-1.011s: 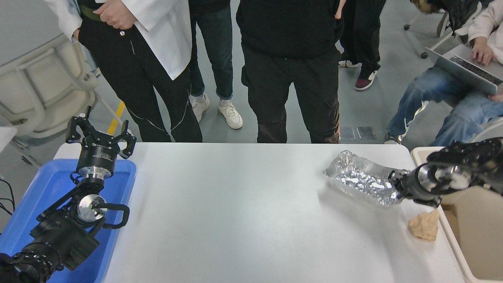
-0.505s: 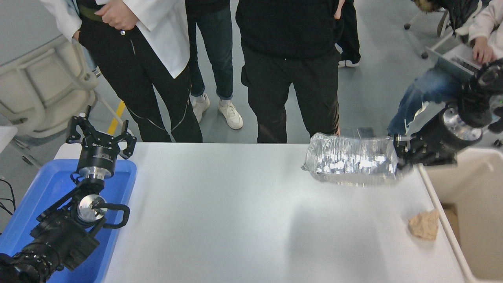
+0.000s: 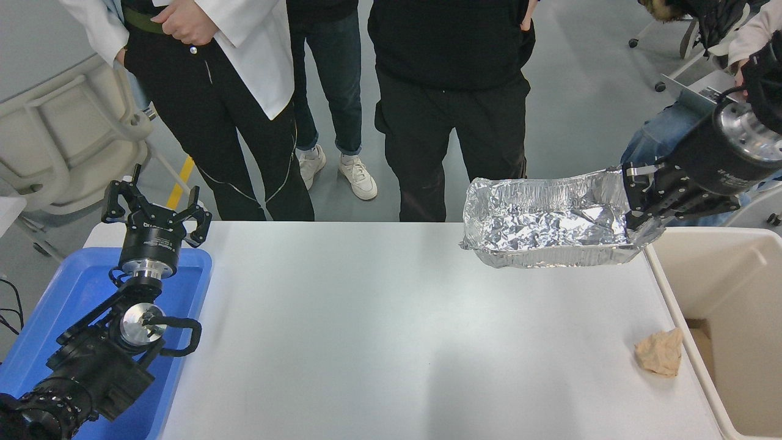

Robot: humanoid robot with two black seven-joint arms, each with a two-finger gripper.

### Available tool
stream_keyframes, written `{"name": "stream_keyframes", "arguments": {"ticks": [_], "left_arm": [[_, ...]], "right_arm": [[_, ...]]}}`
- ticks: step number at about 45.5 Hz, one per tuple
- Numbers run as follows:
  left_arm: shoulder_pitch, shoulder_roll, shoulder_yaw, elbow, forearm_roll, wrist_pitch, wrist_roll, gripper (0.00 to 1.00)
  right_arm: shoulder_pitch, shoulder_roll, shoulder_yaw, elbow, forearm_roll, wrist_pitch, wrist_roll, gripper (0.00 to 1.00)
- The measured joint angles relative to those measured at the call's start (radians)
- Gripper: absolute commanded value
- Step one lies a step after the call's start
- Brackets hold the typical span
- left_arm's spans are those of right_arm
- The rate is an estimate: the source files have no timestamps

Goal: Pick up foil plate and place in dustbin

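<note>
The foil plate, a crinkled silver tray, hangs in the air above the table's far right part, roughly level with its open side up. My right gripper is shut on its right end rim and holds it up. The dustbin, a large beige bin, stands just off the table's right edge, right of and below the plate. My left arm is parked at the lower left, its gripper open and empty over the blue tray.
A blue tray lies at the table's left edge under the left arm. A tan crumpled paper wad lies near the right edge beside the bin. Several people stand at the far side; one sits at the upper right with a laptop.
My right gripper has lifted the foil plate off the table, up and toward the far right. The plate has turned from tilted to nearly level. The left arm has not moved.
</note>
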Motion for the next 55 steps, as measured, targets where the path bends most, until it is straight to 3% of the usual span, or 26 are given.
{"name": "stream_keyframes", "arguments": {"ticks": [18,30,39,55], "left_arm": [[0.000,0.000,0.000,0.000,0.000,0.000,0.000,0.99],[0.000,0.000,0.000,0.000,0.000,0.000,0.000,0.99],[0.000,0.000,0.000,0.000,0.000,0.000,0.000,0.99],[0.000,0.000,-0.001,0.000,0.000,0.000,0.000,0.99]], "right_arm": [[-0.142,-0.136,-0.180,-0.074,0.034,-0.286,0.013,0.00],[-0.346,-0.235,-0.196,-0.194,0.038,-0.448,0.083,0.00],[-0.567,-0.268,-0.108,-0.305,0.042,-0.542,0.132,0.00],[-1.039,-0.245,0.195,-0.581,0.089,-0.620,0.173,0.00]]}}
